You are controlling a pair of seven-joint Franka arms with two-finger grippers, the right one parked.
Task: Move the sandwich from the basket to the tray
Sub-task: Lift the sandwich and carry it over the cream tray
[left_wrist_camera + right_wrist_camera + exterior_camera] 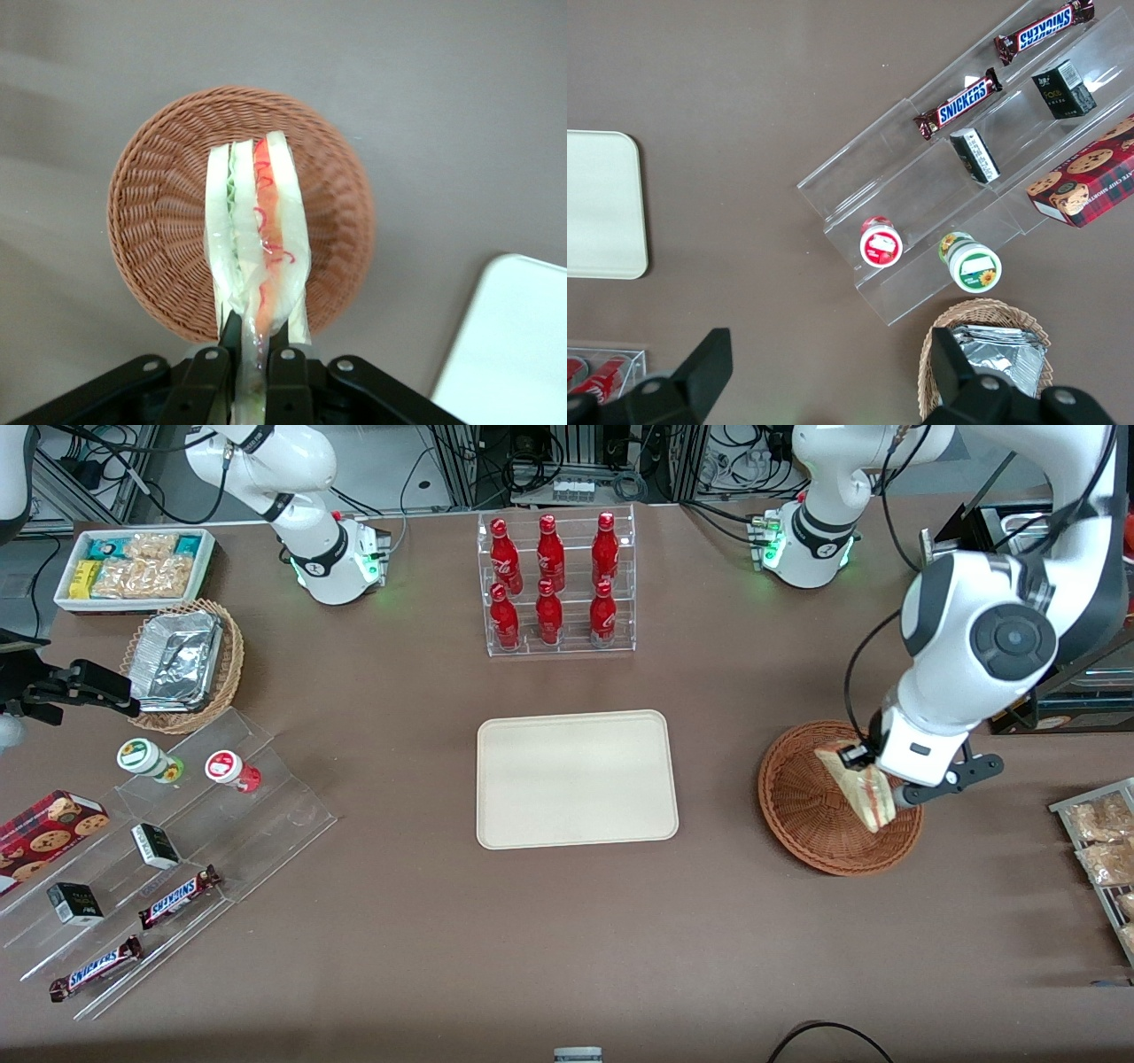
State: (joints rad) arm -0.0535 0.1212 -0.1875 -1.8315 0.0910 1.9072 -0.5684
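Note:
The sandwich (858, 790), a wrapped wedge of white bread with red-orange and green filling at its edge, is pinched between the fingers of my left gripper (879, 778). It hangs just over the round reddish-brown wicker basket (802, 815). In the left wrist view the gripper (260, 332) is shut on the sandwich (257, 221) at its narrow end, and the basket (159, 204) lies below with nothing else in it. The cream tray (576, 779) lies bare at mid-table, toward the parked arm from the basket; its corner (509, 345) shows in the wrist view.
A clear rack of red bottles (556, 584) stands farther from the front camera than the tray. A wire rack of snack packets (1103, 841) sits at the working arm's end. Acrylic steps with Snickers bars (177, 895) and a tan foil-tray basket (182, 664) lie toward the parked arm's end.

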